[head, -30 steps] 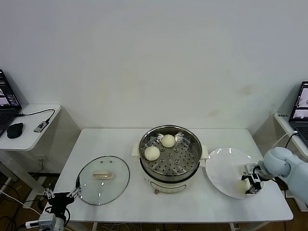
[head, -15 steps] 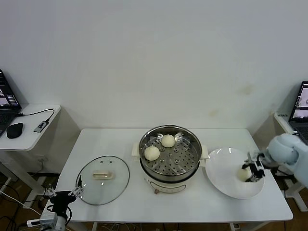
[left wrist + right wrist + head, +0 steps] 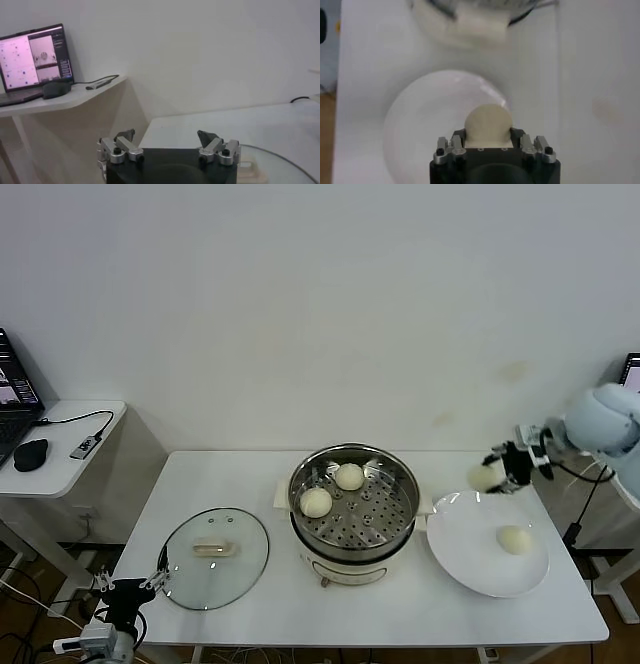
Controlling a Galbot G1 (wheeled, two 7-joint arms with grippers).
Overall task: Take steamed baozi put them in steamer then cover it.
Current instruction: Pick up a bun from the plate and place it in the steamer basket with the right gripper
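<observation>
Two baozi [image 3: 349, 476] [image 3: 316, 502] lie in the steel steamer [image 3: 400, 487] at the table's middle. My right gripper [image 3: 497, 468] is shut on a third baozi [image 3: 483, 477] and holds it in the air above the far edge of the white plate [image 3: 465, 544]; the wrist view shows the bun [image 3: 488, 125] between the fingers, over the plate [image 3: 420, 130]. A fourth baozi [image 3: 514, 539] lies on the plate. The glass cover [image 3: 216, 556] lies flat on the table at the left. My left gripper [image 3: 128, 587] is open and idle above the table's front left corner.
The steamer's cream pot base [image 3: 345, 569] has side handles. A side desk [image 3: 70, 446] with a laptop, mouse and cable stands at far left; it also shows in the left wrist view [image 3: 60, 97]. Another laptop's edge shows at far right.
My right gripper closed on a baozi on the plate and lifted it up and back, to above the plate's far edge. The left arm has stayed put.
</observation>
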